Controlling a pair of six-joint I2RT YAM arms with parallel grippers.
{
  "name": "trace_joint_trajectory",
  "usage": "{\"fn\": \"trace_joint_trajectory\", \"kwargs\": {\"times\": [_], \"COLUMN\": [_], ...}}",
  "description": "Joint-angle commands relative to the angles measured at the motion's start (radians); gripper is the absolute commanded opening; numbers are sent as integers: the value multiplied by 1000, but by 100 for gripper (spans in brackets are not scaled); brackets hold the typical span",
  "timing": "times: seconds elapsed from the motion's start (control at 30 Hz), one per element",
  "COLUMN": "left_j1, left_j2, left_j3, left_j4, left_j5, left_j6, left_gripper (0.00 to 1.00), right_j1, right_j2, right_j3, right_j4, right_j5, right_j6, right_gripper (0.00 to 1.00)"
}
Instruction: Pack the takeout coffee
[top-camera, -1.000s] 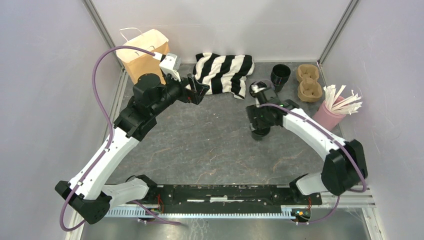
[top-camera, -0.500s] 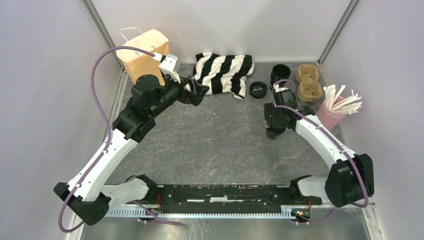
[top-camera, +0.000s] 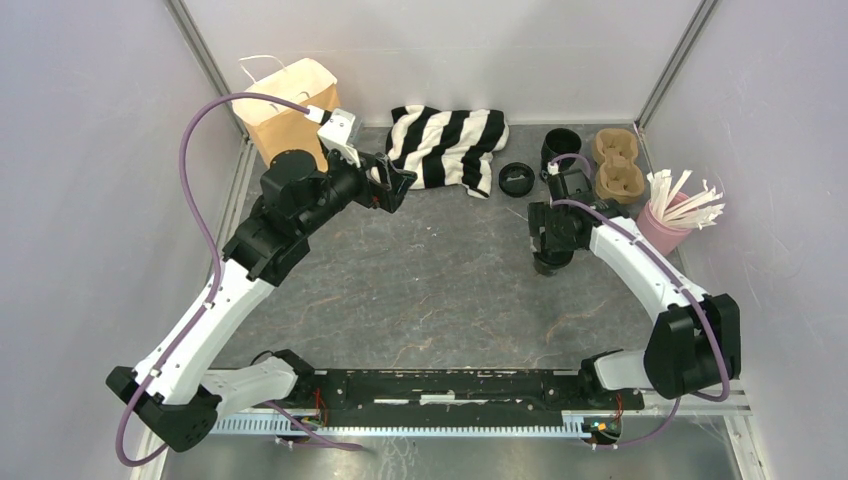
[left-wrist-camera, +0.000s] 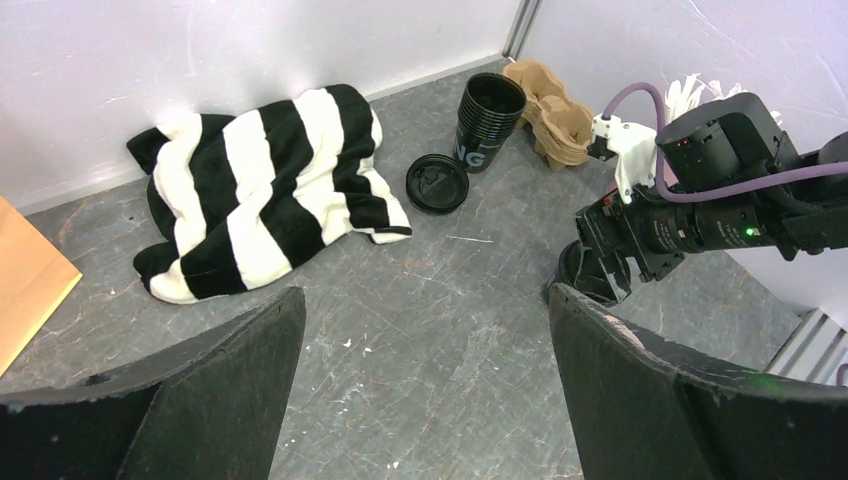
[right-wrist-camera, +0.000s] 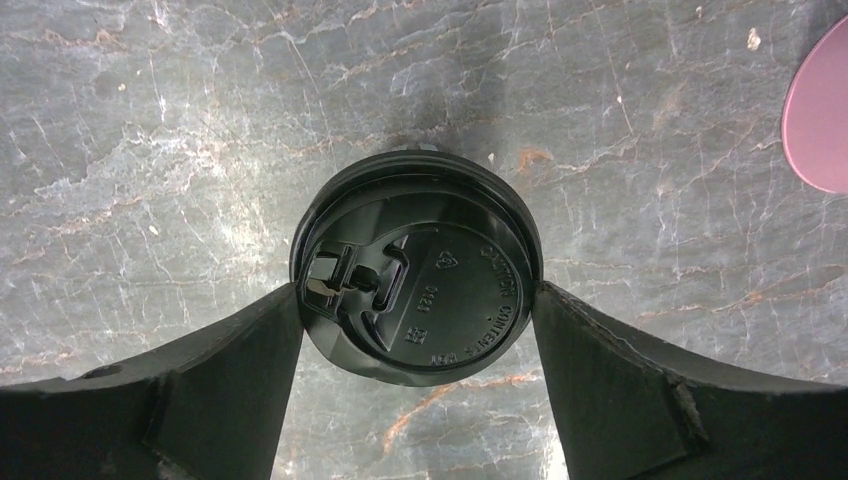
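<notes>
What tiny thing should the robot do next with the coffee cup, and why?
Probably lift it slightly. The right end effector clasps the takeout coffee by its lid on both sides, it seems to rest on the table, and the brown paper bag stands far to the left.

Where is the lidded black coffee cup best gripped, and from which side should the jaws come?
Grip the takeout coffee at two opposite sides of its lid rim, coming from straight above. It stands upright and is round, so opposite sides should give an even hold. The right gripper sits so, jaws against the rim.
</notes>
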Motion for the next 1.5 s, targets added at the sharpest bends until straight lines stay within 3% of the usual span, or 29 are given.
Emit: {"fn": "trace_joint_trajectory", "kwargs": {"times": [0.0,0.33,1.07,1.23,1.47], "left_j1": [-3,-4,-3,-4,-9], "left_j2": [3,27,40,27,-17], "left_j3": [35,44,54,55,20], "left_j4": [3,9,6,-19,-35], "left_j5": [-12,-3,-8,-10,-20], "left_j6": [57,51,62,88,94], "left_gripper": [97,97,97,98,100], "right_j1": [-9,-13,-46,-141,-366], "right_j2": [34,58,68,68,202], "right_j3": [30,141,339,371,475], "right_j4": [-163,-195,-231,-98,107], "right_j5": [1,-41,40,107,10], "right_j6": [-14,-11,-88,-121,-112], "right_gripper": [91,97,95,93,82]}}
